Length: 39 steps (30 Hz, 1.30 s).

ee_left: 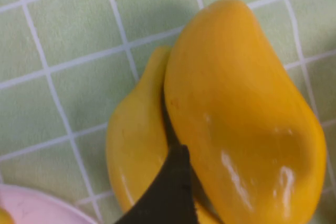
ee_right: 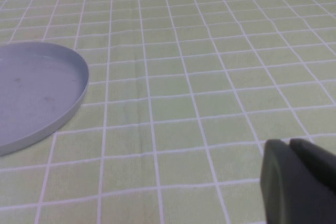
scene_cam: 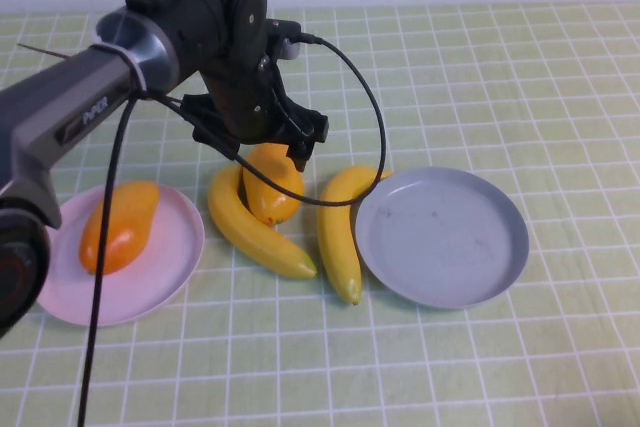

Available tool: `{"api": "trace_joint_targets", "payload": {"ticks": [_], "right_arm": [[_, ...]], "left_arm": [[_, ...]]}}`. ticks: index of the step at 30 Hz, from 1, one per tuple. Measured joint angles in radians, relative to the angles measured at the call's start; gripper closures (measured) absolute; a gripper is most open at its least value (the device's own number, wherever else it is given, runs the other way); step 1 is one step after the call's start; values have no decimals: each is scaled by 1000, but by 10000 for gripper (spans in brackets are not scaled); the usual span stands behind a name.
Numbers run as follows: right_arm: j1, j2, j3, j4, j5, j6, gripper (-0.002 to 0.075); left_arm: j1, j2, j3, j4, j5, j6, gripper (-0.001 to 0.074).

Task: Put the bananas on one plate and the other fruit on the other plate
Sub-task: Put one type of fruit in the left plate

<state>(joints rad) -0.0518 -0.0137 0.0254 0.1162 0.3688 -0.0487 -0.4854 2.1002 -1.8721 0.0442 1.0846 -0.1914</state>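
My left gripper (scene_cam: pixel 262 147) is open and low over a glossy orange-yellow mango (scene_cam: pixel 272 183) in the middle of the table. In the left wrist view one dark finger (ee_left: pixel 169 190) sits between that mango (ee_left: pixel 241 114) and a banana (ee_left: pixel 134 142); the other finger is out of view. Two bananas (scene_cam: pixel 252 225) (scene_cam: pixel 341 232) lie beside the mango on the cloth. The second mango (scene_cam: pixel 118 225) lies on the pale pink plate (scene_cam: pixel 175 257). The grey-blue plate (scene_cam: pixel 440 237) holds nothing. My right gripper (ee_right: pixel 289 145) is shut and empty, out beyond the grey-blue plate (ee_right: pixel 37 93).
A green checked cloth (scene_cam: pixel 520 77) covers the table. The left arm's black cable (scene_cam: pixel 370 127) loops down over the bananas and mango. The pink plate's rim (ee_left: pixel 31 208) shows in the left wrist view.
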Motion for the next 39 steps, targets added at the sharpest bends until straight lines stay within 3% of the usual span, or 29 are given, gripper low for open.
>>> {"api": "trace_joint_targets", "payload": {"ticks": [21, 27, 39], "right_arm": [[0, 0, 0, 0, 0, 0, 741], [0, 0, 0, 0, 0, 0, 741], [0, 0, 0, 0, 0, 0, 741]], "left_arm": [[-7, 124, -39, 6, 22, 8, 69], [-7, 126, -39, 4, 12, 22, 181], [-9, 79, -161, 4, 131, 167, 181]]}}
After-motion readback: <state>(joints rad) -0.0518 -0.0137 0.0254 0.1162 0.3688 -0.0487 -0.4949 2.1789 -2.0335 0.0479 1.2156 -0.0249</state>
